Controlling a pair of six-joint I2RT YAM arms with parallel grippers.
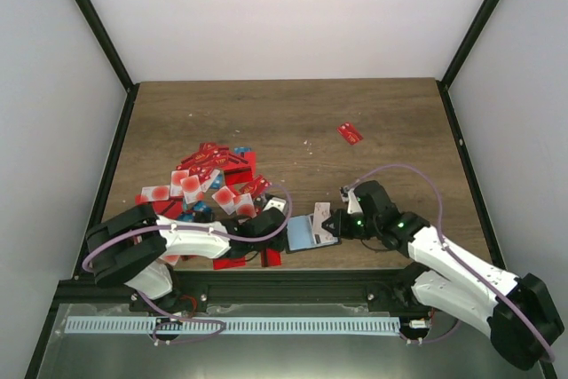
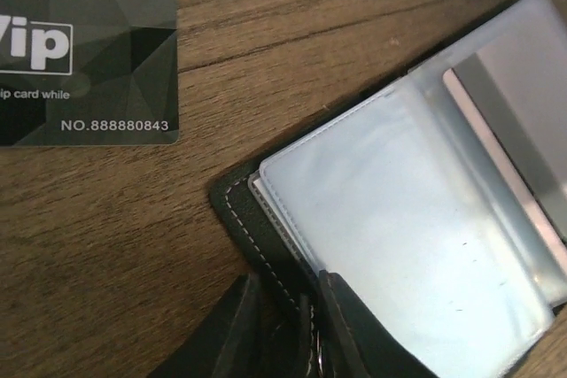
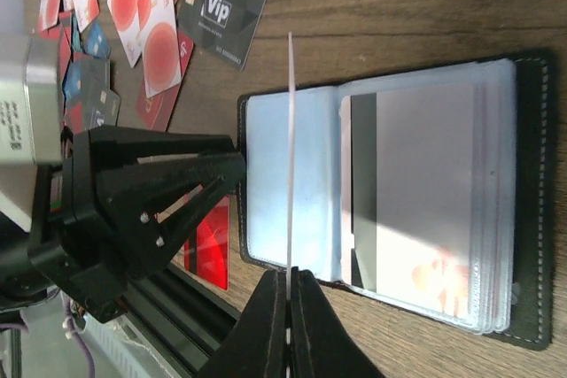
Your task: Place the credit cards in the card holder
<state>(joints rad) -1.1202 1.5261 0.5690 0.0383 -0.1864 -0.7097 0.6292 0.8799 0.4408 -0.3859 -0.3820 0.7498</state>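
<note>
Card holder: the black card holder (image 3: pixel 532 219) lies open and flat on the worktop (image 1: pixel 293 113), near the front edge, between my two grippers. Its clear sleeves (image 2: pixel 399 236) face up, and one sleeve holds a stored card (image 3: pixel 416 192), pale with a dark stripe.
Right gripper: my right gripper (image 3: pixel 289 288) is clamped on a thin pale card (image 3: pixel 290 130), seen edge-on and standing upright over the open sleeves. I cannot tell if it touches them.
Left gripper: my left gripper (image 2: pixel 285 294) looks closed on the holder's stitched leather edge, pinning that side.
Credit cards: the loose credit cards (image 1: pixel 206 182), mostly red, lie heaped left of the holder. One red card (image 1: pixel 350 133) lies well apart, farther back on the right. A black VIP card (image 2: pixel 84 50) lies near the holder.
Risk, sleeve mouth: I judge that the card may miss the opening and skate over the plastic, because the sleeves lie flat.
Risk, holder shift: if my left pinch slips off that narrow edge, a push from the card could slide or fold the holder.
Risk, card: pinched at one end, it may bend or twist free.
Right wrist view alone: how the card lines up over the sleeves.
Left wrist view alone: my pinch on the stitching, and the VIP card's number.
Top view alone: the stray card.
</note>
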